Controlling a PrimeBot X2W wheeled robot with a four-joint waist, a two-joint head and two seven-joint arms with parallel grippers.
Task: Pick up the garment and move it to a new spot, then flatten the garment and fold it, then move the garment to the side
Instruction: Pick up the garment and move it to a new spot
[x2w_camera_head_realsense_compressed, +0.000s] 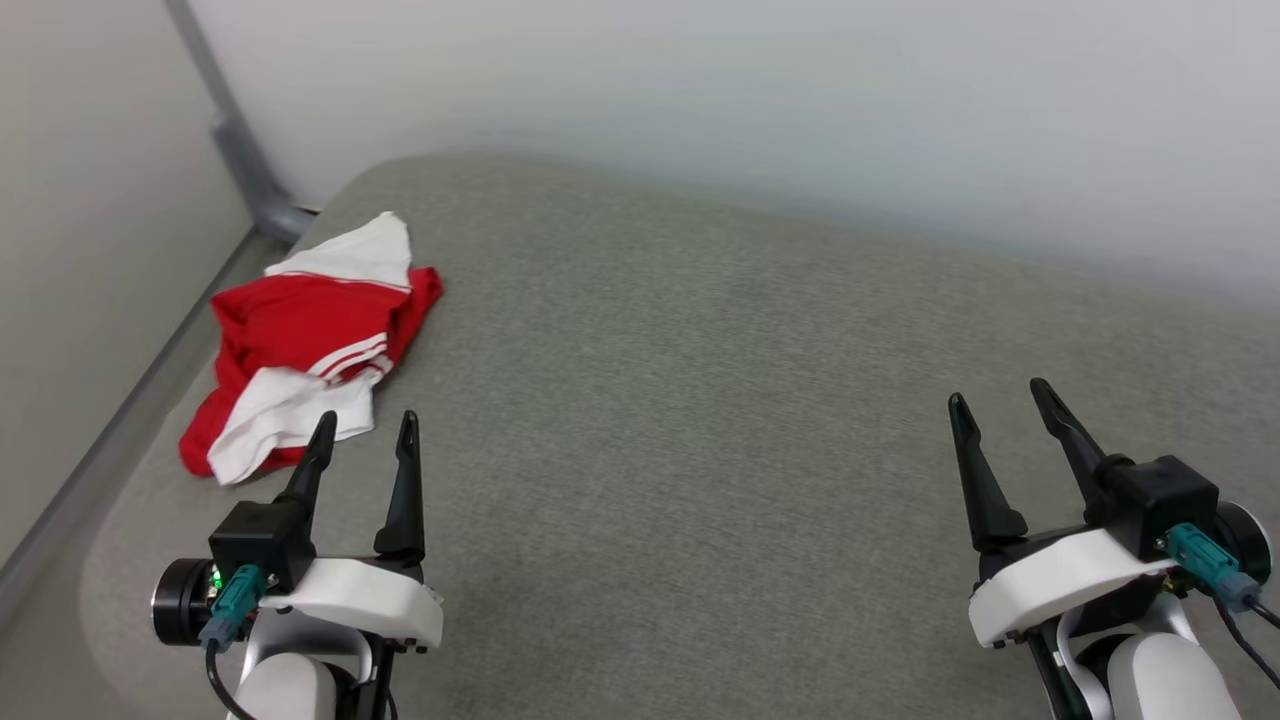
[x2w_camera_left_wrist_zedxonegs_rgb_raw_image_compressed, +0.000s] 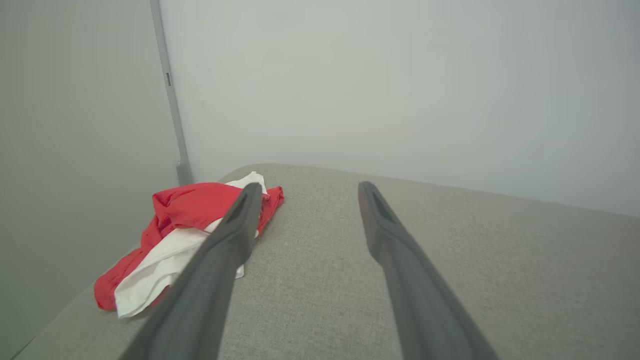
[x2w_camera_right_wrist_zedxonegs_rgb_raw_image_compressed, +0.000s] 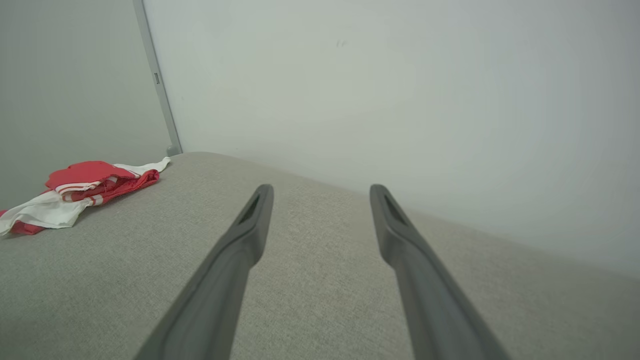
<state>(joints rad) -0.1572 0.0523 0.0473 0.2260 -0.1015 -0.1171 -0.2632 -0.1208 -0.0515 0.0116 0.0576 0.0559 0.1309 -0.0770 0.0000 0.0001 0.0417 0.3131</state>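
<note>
The garment (x2w_camera_head_realsense_compressed: 300, 340) lies at the surface's (x2w_camera_head_realsense_compressed: 700, 400) left edge, just before the left gripper (x2w_camera_head_realsense_compressed: 368, 418), far from the right gripper (x2w_camera_head_realsense_compressed: 998, 390).

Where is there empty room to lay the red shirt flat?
The wide grey middle of the cushion, between the left gripper and right gripper and back to the wall, is bare. The far left corner is crowded: the crumpled garment lies there.

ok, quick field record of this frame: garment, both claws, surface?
garment: red and white, crumpled, at the surface's far left corner
surface: grey fabric, against a pale wall
left claw: open, empty, close to the garment's near edge
right claw: open, empty, over bare surface well away from the garment
stage: garment not yet picked up
</note>
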